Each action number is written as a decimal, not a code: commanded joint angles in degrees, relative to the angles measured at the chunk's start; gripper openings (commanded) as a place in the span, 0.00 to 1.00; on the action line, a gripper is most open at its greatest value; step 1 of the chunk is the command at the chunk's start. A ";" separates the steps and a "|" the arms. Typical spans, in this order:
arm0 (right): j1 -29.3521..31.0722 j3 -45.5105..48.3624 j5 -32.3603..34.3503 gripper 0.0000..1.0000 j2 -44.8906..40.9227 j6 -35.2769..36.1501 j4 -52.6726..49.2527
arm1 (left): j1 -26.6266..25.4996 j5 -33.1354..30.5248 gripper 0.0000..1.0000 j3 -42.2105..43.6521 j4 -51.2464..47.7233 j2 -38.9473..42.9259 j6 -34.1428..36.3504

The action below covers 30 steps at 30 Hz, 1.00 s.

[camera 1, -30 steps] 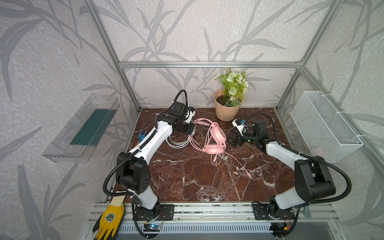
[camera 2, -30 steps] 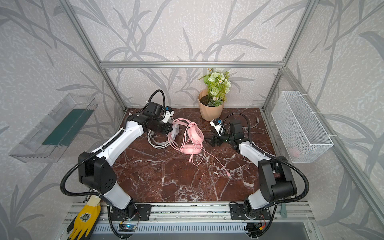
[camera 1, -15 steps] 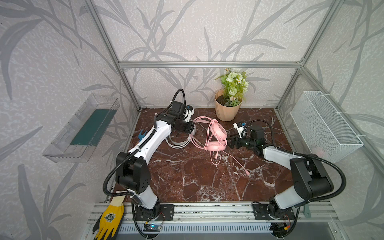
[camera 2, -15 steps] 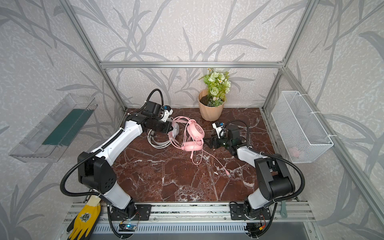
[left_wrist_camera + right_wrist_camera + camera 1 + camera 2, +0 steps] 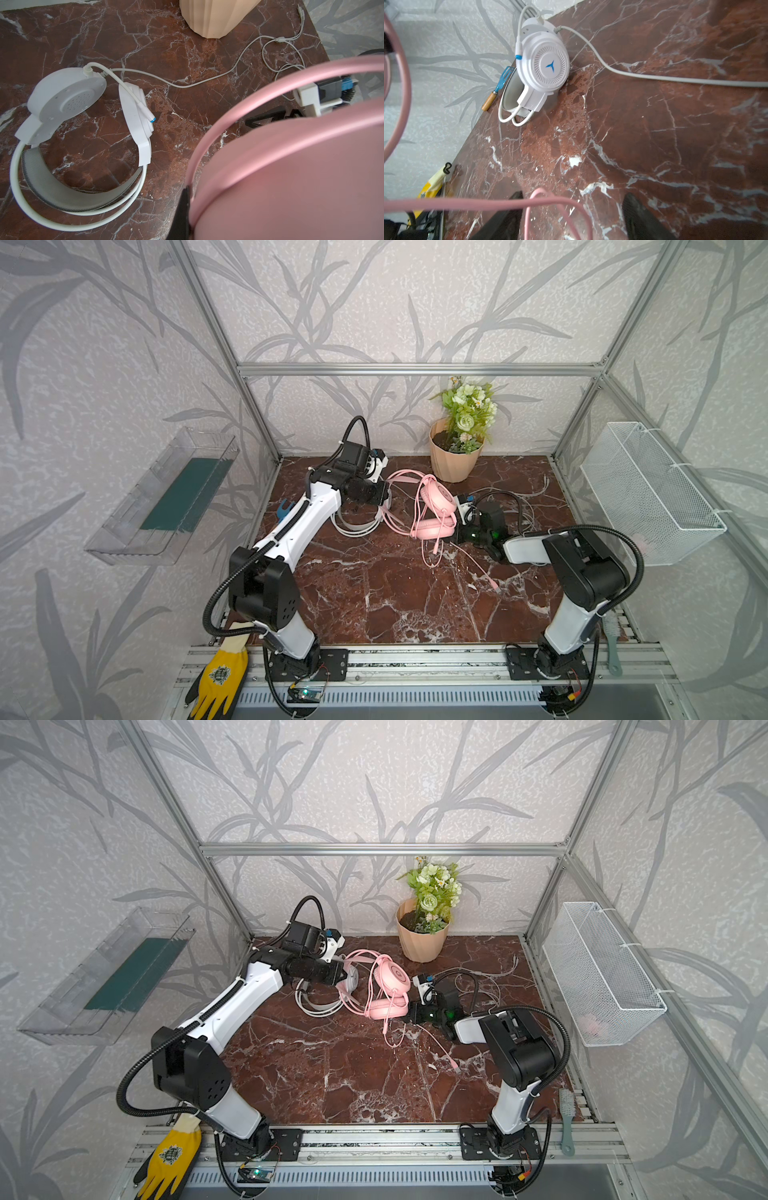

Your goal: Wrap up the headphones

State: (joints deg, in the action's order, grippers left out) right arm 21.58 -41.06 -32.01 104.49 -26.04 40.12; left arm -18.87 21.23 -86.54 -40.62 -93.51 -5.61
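Red-brown marble tabletop (image 5: 374,593) fills centre of both top views. Yellow glove (image 5: 218,676) at lower left edge. Pink cable (image 5: 432,556) lies loose at centre. Right gripper (image 5: 573,197) low, right of centre, jaws spread, pink cable loop between them, contact unclear. Pink headset (image 5: 438,495) just beyond, both earcups raised off marble. Left gripper (image 5: 385,495) pinched tight on its headband. White headset (image 5: 357,526) flat, left of centre. Flower pot (image 5: 453,460) at back.

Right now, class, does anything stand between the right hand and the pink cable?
Nothing visible does: a loop of the pink cable lies between the open fingers of the right hand.
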 commanded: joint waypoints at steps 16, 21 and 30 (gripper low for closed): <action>2.90 -4.19 -2.66 0.43 6.17 -7.62 10.90 | 2.82 7.17 0.00 2.03 5.03 4.04 -3.36; 3.55 -4.58 -1.51 0.31 7.75 -8.76 12.58 | 3.43 7.33 0.00 2.13 5.20 4.52 -3.70; 3.47 -2.30 -0.48 0.00 4.76 -7.80 16.67 | 5.57 8.65 0.00 3.00 7.84 5.90 -6.91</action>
State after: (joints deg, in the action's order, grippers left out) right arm 24.91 -44.49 -33.26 111.61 -34.98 54.04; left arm -14.00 26.11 -83.74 -36.77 -90.89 -9.26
